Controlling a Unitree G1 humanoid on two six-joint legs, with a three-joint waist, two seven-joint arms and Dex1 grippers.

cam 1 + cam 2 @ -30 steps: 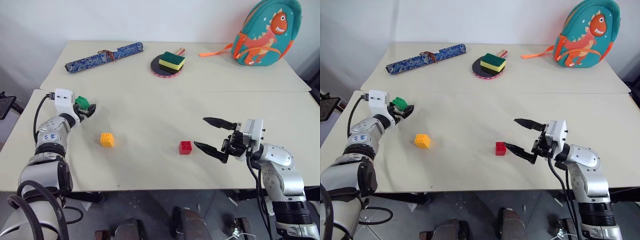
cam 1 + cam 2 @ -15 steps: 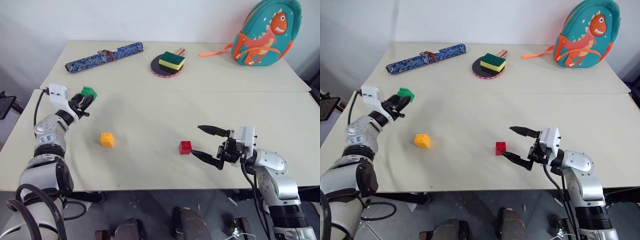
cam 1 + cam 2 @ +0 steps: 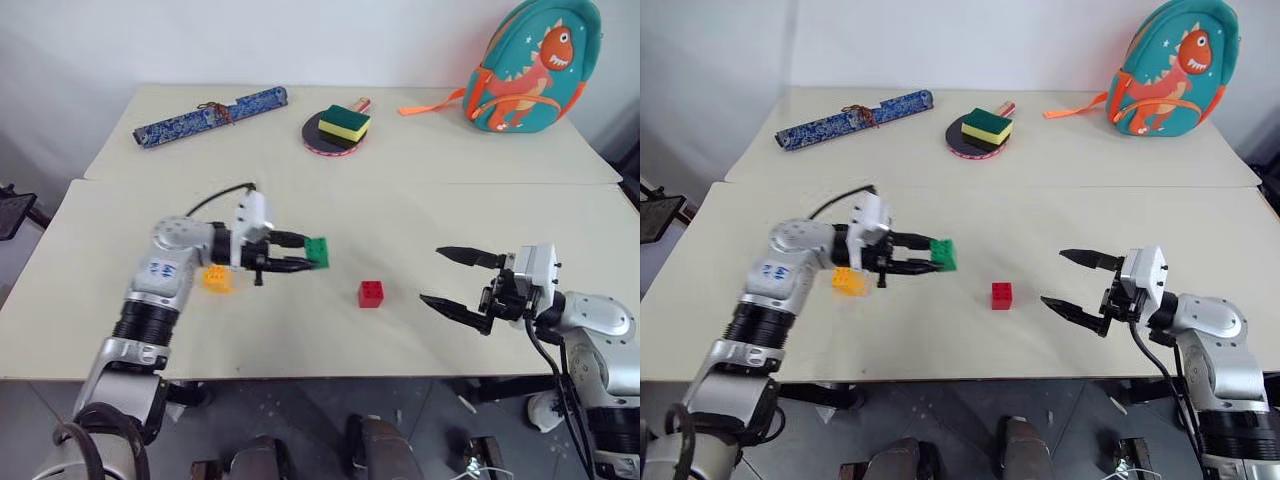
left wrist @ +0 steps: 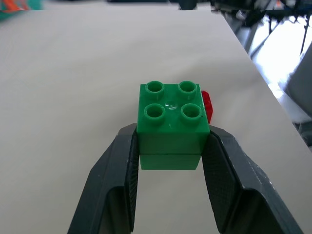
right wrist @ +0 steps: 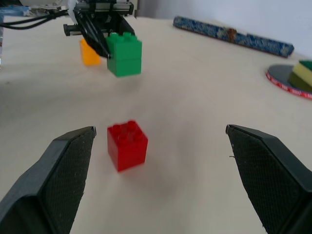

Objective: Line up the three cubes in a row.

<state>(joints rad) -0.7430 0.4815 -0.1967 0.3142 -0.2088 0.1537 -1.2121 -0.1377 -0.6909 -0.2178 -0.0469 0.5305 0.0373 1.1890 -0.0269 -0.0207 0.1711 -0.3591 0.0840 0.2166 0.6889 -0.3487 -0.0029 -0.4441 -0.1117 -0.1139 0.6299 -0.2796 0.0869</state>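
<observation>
Three cubes are what we must line up. Our left gripper is clamped on the green cube, one finger on each side, studs facing up, and holds it above the table, a little left of centre. From that gripper the red cube lies just to the right and slightly nearer to us, resting on the table. The yellow-orange cube lies on the opposite side, to the left, partly hidden behind our left forearm.

We judge that the coming move turns on this: the green cube hangs between the other two, slightly farther from us than they are, so lowering it a touch nearer would bring all three into one left-to-right row.

Our right gripper hovers to the right of the red cube, fingers wide apart and empty; it is the nearer arm to the red cube.

Far across the table, a dark table-tennis paddle carries a yellow-and-green sponge. A blue patterned roll lies far left and a dinosaur backpack far right.
</observation>
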